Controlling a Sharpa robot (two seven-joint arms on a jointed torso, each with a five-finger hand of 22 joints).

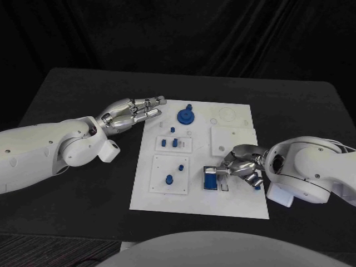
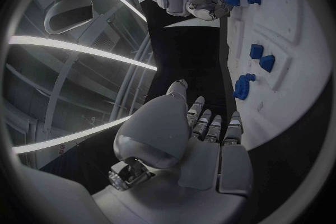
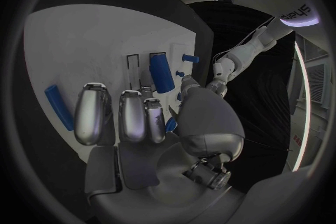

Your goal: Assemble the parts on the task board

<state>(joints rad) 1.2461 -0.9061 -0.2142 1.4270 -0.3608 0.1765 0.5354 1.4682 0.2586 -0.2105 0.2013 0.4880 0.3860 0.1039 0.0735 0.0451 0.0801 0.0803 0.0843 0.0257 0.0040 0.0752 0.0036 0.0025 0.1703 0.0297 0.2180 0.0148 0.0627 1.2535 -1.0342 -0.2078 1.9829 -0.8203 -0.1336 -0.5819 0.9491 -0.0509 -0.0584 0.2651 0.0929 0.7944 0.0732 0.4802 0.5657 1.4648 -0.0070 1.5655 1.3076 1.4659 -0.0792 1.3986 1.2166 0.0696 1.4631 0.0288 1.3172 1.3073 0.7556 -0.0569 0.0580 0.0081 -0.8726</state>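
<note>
I see the left hand released, hovering beside the task board's far left corner. Right hand fingers touch a blue block seated in its slot; grasp undeterminable.

L hand fingers straight, empty; R hand curled downward.

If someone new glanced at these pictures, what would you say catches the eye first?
Probably the white task board in the middle of the black table, dotted with small blue parts. Next, the right hand at the board's right side, its fingers at a blue block in a slot. Then the left hand hovering at the board's far left corner, holding nothing, close to a round blue part.
</note>
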